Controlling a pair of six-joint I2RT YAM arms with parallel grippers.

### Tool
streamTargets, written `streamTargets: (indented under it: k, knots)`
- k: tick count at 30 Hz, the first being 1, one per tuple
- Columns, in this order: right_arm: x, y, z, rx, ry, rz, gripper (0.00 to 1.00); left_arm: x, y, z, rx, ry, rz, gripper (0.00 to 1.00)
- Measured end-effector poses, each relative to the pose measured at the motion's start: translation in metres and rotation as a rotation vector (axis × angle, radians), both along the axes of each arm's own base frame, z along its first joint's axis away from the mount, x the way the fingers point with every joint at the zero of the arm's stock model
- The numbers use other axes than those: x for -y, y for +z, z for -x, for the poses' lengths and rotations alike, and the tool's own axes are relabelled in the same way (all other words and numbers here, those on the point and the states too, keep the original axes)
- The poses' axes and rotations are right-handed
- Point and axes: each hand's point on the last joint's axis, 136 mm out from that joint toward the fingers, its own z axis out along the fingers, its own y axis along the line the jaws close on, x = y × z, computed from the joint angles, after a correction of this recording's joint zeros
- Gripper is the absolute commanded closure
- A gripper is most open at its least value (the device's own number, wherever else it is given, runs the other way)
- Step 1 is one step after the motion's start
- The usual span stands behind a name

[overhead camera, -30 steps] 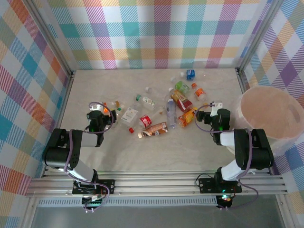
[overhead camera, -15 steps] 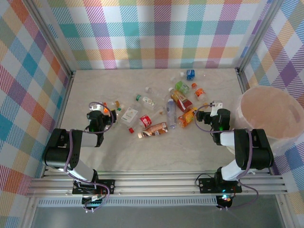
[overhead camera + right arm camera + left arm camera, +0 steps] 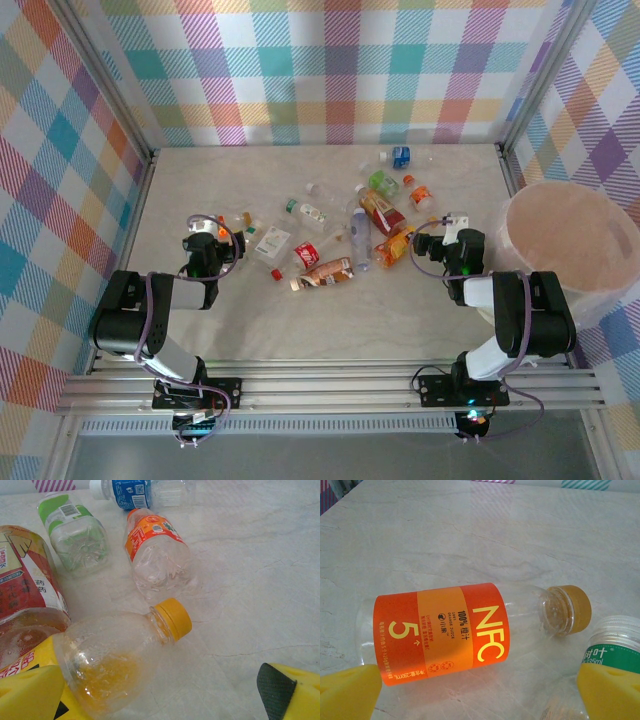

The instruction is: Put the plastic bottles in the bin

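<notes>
**Twin black-and-white arms with yellow fingers**

In the top view, the left arm (image 3: 150,315) at 8 o'clock and the right arm (image 3: 525,320) at 4 o'clock look alike. Each has bulky, rounded black joint housings and a pale grey-white lower link. A purple cable (image 3: 148,300) loops along each arm, and each stands on a flat black base plate (image 3: 195,388) fixed to a silver slotted rail (image 3: 330,385). A white bracket (image 3: 455,226) sits on the right wrist. The left gripper (image 3: 482,690) has blunt, bright-yellow fingers (image 3: 350,692). The right gripper (image 3: 160,690) has the same yellow fingers, and the one at 4 o'clock carries a black textured pad (image 3: 272,685) on its inner face.
</notes>
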Motion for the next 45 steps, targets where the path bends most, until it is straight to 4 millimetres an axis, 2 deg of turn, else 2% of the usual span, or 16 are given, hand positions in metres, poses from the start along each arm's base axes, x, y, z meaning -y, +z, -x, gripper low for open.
streamTargets:
  k: [5, 8, 11, 14, 18, 21, 24, 28, 32, 35, 37, 40, 42, 45]
  knots:
    - [-0.005, 0.000, -0.001, -0.024, 0.028, -0.007, 0.00, 0.001, 0.002, 0.000, -0.021, -0.004, -0.001, 0.00]
    - [-0.008, 0.014, -0.005, -0.044, 0.041, -0.013, 0.00, 0.003, 0.013, -0.002, -0.033, -0.015, 0.003, 0.00]
    - [-0.015, 0.043, -0.011, -0.025, 0.063, -0.018, 0.00, 0.001, 0.038, 0.001, -0.007, -0.001, 0.012, 0.00]
    - [-0.030, 0.068, -0.011, 0.003, 0.095, -0.032, 0.00, -0.003, 0.071, 0.006, 0.034, 0.046, 0.060, 0.00]
    - [-0.050, 0.081, -0.002, -0.035, 0.113, -0.125, 0.00, -0.005, 0.114, 0.008, 0.051, 0.138, 0.184, 0.00]
    - [-0.061, 0.087, 0.004, -0.091, 0.099, -0.231, 0.00, 0.004, 0.129, 0.012, 0.002, 0.220, 0.285, 0.00]
    - [-0.070, 0.089, 0.011, -0.156, 0.079, -0.355, 0.00, 0.029, 0.122, 0.027, -0.086, 0.261, 0.372, 0.00]
    - [-0.080, 0.079, 0.023, -0.270, 0.050, -0.479, 0.00, 0.069, 0.088, 0.056, -0.264, 0.250, 0.468, 0.00]
    - [-0.092, 0.076, 0.031, -0.342, 0.060, -0.538, 0.00, 0.087, 0.062, 0.074, -0.419, 0.259, 0.465, 0.00]
    - [-0.101, 0.085, 0.032, -0.353, 0.093, -0.554, 0.00, 0.085, 0.057, 0.074, -0.494, 0.268, 0.394, 0.00]
    - [-0.105, 0.093, 0.031, -0.347, 0.112, -0.559, 0.00, 0.081, 0.060, 0.066, -0.525, 0.259, 0.321, 0.00]
    - [-0.107, 0.098, 0.030, -0.339, 0.128, -0.556, 0.00, 0.064, 0.059, 0.055, -0.581, 0.249, 0.236, 0.00]
    - [-0.107, 0.098, 0.032, -0.341, 0.136, -0.545, 0.00, 0.047, 0.050, 0.053, -0.641, 0.250, 0.201, 0.00]
    - [-0.105, 0.100, 0.037, -0.340, 0.140, -0.528, 0.00, 0.031, 0.029, 0.064, -0.779, 0.205, 0.164, 0.01]
